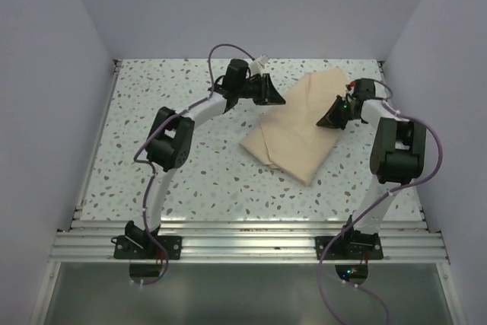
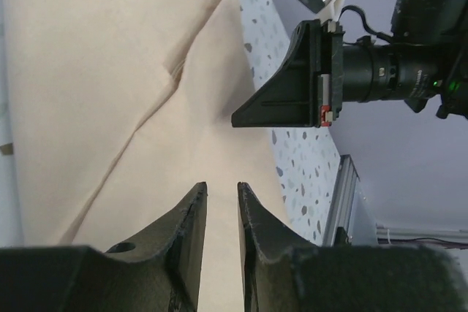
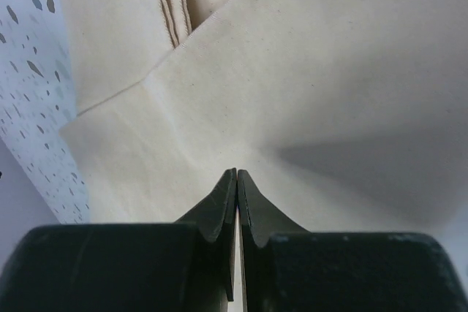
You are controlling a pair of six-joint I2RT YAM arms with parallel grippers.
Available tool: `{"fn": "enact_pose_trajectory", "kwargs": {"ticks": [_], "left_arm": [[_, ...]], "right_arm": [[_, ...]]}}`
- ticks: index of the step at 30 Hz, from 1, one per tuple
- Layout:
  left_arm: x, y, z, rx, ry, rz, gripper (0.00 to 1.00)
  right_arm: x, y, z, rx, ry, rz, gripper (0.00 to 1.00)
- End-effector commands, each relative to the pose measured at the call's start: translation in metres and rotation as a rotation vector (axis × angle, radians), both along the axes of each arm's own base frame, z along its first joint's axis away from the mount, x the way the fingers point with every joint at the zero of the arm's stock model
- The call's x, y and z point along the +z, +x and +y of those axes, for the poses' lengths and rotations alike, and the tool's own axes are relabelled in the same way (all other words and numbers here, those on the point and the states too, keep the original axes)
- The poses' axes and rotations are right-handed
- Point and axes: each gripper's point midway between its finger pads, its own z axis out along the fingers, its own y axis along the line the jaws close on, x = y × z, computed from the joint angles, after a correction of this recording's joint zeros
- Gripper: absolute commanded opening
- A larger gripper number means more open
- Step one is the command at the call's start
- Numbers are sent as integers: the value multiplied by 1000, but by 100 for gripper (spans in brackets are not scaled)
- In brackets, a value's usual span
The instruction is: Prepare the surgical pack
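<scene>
The tan cloth sheet [image 1: 300,123] lies folded into a bundle on the speckled table, right of centre. It fills the left wrist view [image 2: 110,71] and the right wrist view [image 3: 307,71], with layered folded edges showing. My left gripper [image 1: 270,95] is at the cloth's far-left edge, well above it, with its jaws [image 2: 221,188] a narrow gap apart and nothing between them. My right gripper [image 1: 332,116] is over the cloth's right part, shut [image 3: 236,173] with nothing seen in it. It also shows in the left wrist view [image 2: 292,100]. The tray, scissors, forceps, gauze and packet are out of view.
Grey walls stand at the back and on both sides of the table [image 1: 190,165]. An aluminium rail [image 1: 251,245] runs along the near edge, with both arm bases on it.
</scene>
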Motion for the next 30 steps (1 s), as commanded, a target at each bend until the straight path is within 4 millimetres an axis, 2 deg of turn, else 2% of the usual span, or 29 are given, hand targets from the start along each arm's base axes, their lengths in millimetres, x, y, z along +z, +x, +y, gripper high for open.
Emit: {"fn": "enact_pose_trajectory", "kwargs": {"ticks": [1,4,5,6,9,11,13,14,16,17,21,25,28,30], "left_arm": [[38,12,-18,14,-165,-79,26],[37,12,-14,76,-158,-58,22],[51,17,-8,128,-156,-89,22],[41,12,-5,149,-136,-77,22],[42,9,-12,131,-128,-96,22],[16,2,-22,67,-103,-15,19],[2,0,-22,54,-117,40,17],[-11,0,-19,61,-104,67,15],[-26,1,-15,66,-68,86,15],[-31,8,-18,57,-53,91,15],[-62,9,-20,26,2,171,11],[-88,8,-4,66,43,234,11],[-107,10,11,94,80,294,9],[-114,11,18,108,102,303,8]], "right_arm": [[22,-8,11,28,73,-48,4],[16,-16,17,40,115,-39,4],[17,-15,18,42,120,-58,4],[12,-21,19,41,123,-46,4],[4,-28,18,33,124,-32,4],[-4,-32,16,22,135,-23,4],[-10,-34,13,8,142,-15,4],[-14,-37,9,-3,141,-9,4],[-16,-42,6,-8,134,-8,4],[-21,-48,3,-14,130,9,4],[-26,-63,-2,-8,111,27,4],[-18,-69,-11,-19,85,21,4],[-8,-69,-24,-57,54,9,5],[-10,-72,-36,-85,25,26,5]]}}
